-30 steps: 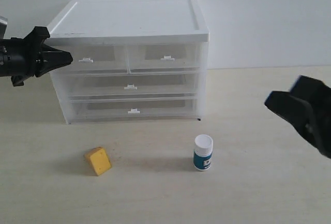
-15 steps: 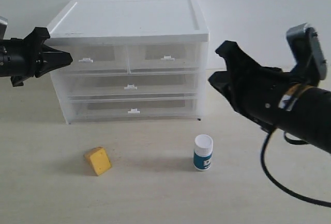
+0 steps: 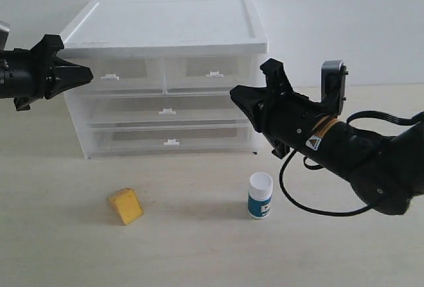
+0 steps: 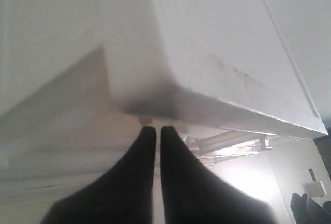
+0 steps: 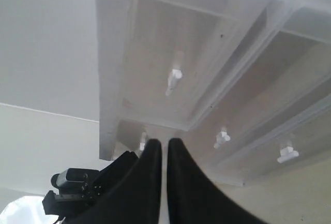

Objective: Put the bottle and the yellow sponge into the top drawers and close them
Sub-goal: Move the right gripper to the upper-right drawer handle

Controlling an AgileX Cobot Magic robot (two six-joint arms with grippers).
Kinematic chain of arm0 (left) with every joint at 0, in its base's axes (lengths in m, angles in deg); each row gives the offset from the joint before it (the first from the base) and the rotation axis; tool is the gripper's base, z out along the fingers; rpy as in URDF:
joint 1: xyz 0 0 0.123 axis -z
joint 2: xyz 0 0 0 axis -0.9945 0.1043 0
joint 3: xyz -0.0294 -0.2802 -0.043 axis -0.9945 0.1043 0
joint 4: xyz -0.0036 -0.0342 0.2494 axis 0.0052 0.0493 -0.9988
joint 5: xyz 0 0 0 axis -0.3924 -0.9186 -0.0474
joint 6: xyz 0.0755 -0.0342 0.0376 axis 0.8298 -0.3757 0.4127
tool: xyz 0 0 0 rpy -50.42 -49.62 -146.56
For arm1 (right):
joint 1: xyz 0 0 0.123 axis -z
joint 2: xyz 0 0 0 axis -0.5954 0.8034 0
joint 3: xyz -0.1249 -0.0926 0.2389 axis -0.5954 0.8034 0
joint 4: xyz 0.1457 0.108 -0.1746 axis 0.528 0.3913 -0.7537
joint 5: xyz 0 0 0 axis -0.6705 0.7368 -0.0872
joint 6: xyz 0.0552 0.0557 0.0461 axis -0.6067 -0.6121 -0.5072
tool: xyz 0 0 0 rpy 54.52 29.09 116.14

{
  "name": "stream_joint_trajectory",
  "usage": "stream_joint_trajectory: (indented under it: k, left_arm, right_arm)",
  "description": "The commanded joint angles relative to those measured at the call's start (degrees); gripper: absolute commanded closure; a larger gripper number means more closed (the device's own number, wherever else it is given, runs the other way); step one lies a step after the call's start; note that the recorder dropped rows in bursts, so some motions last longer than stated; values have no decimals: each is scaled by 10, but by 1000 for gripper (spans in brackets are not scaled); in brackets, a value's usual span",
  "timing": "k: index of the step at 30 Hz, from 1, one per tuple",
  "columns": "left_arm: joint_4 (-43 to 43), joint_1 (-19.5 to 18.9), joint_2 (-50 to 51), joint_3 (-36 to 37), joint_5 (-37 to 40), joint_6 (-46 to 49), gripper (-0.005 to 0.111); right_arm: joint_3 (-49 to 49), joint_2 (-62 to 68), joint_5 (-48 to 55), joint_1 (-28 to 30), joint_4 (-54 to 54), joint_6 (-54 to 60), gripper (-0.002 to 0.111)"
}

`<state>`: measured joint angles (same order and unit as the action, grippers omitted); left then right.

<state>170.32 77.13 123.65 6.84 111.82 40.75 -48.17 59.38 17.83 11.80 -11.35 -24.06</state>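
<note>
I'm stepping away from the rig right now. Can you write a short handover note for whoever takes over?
Left hand: fingers together, empty, at the upper left corner of the cabinet.
Right hand: fingers together, empty, by the cabinet's right front edge.
Bottle: upright on the table.
Yellow sponge: on the table, apart from the bottle.
Left top drawer and right top drawer: both shut.
Done: nothing yet.
Left: open the drawers, put both items in, close them.

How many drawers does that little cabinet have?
4, all shut: top-left drawer and top-right drawer side by side, a wide middle drawer under them, a wide bottom drawer lowest.
</note>
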Motion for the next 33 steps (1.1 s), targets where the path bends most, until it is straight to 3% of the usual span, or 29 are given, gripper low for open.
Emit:
stream_joint_trajectory:
  k: [1,5,7,9,10,12,15,25,33]
  left_arm:
    - [21,2,1,-9,-8,7,103]
    - [21,2,1,-9,-8,10,103]
    - [21,2,1,-9,-8,10,103]
    - [21,2,1,-9,-8,10,103]
    - [22,2,1,-9,-8,10,103]
    - [22,2,1,-9,-10,10,103]
    - [22,2,1,-9,-10,10,103]
    - [22,2,1,-9,-11,14,103]
    - [22,2,1,-9,-12,15,103]
  right_arm:
    - [-61,27,21,3,-46,-45,108]
    - [-111,47,33,3,-72,-72,99]
    - [-128,51,35,3,-77,-87,81]
    - [-129,52,37,3,-71,-105,55]
    - [-129,52,40,3,-71,-110,49]
    - [-129,52,47,3,-71,-114,51]
    - [-130,53,48,3,-53,-105,65]
    - [-174,91,78,3,-62,-118,63]
    - [-196,120,27,3,-43,-100,65]
